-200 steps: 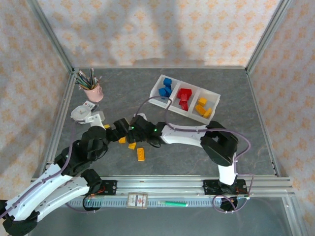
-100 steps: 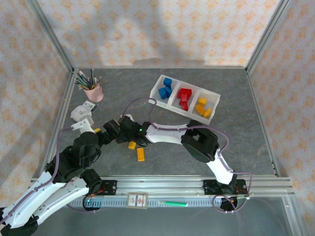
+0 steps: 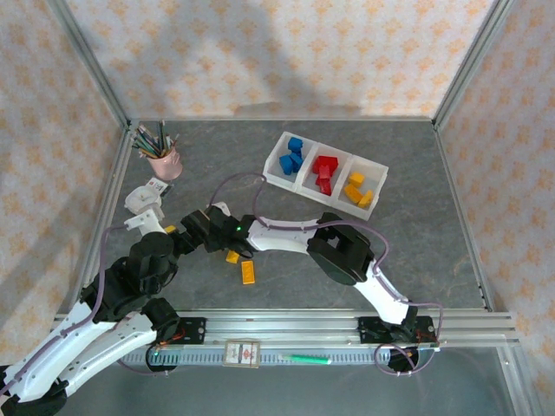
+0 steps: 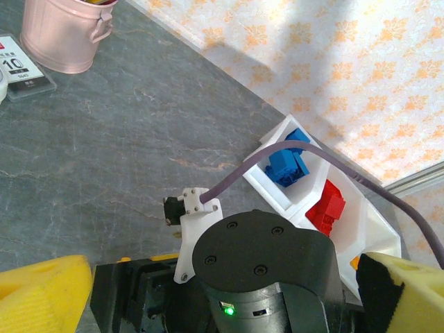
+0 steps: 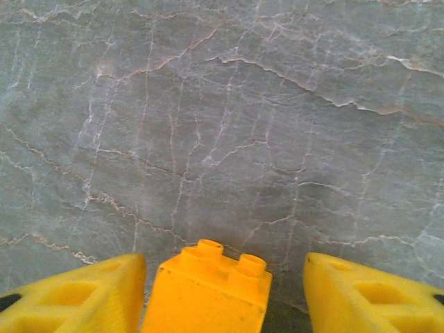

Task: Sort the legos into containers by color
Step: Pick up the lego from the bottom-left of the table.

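Nearest me, an oblong orange lego (image 3: 249, 271) and a smaller one (image 3: 232, 256) lie toward the desk's (image 3: 416, 251) near edge; just beyond, my right pincer (image 5: 222, 267) stands spread astride another orange brick (image 5: 208, 295), not yet pinching; my left pincer (image 4: 229, 281) is spread wide, holding nothing; toward the far edge, the containers (image 3: 308, 165) keep blue, red and orange legos apart.

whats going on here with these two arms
The right tool is down on the table, open around an orange brick, not yet clamped. Two more orange bricks lie loose nearby. The tray already holds blue bricks, red bricks and orange ones, one colour per compartment. The left tool is open, close to the right arm, holding nothing.
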Controlling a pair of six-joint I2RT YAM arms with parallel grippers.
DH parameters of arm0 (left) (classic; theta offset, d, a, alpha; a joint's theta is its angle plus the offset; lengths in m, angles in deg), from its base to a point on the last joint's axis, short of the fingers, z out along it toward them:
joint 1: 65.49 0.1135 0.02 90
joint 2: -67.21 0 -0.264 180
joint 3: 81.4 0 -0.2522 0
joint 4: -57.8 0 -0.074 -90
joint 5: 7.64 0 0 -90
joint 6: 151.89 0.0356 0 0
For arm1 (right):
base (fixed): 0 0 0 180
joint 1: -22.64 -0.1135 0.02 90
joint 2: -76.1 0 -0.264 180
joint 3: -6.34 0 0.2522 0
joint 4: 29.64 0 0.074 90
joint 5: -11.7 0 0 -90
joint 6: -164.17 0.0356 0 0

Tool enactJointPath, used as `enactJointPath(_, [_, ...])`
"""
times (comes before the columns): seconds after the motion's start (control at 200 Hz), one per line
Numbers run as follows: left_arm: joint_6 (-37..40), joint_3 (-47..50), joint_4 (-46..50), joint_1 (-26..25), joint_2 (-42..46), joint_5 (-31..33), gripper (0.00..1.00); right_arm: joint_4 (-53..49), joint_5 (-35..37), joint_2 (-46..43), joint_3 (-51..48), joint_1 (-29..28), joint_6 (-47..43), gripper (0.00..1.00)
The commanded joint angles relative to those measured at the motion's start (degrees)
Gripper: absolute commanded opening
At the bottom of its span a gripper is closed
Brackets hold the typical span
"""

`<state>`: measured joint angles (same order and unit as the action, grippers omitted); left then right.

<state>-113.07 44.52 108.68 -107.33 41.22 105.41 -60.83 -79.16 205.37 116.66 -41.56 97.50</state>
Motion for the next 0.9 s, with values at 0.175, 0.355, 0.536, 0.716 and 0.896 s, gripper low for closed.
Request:
enactJointPath(0.175, [0.07,0.81,-0.02,0.45,-0.54,1.72,0.99,-6.55,6.67,-1.69,-0.42,-0.22,0.22,0.44])
enactJointPath(0.355, [0.32,0.3,-0.04,0.45,-1.16,1.6,0.99,-7.2,6.05,-1.68,1.09,-0.24,0.84,0.36])
enactJointPath(0.536, [0.2,0.41,-0.19,0.45,-1.07,1.15,0.99,-6.36,5.62,-3.76,0.94,-0.2,1.19,0.32])
enactJointPath(0.716, [0.29,0.06,-0.28,0.45,-0.95,0.4,0.99,-4.38,3.85,-8.05,-2.33,0.96,2.09,0.31])
enactJointPath(0.896, [1.79,-0.29,-2.99,0.46,-1.96,-1.12,0.99,-1.32,3.26,-15.91,-9.45,3.58,3.43,0.3])
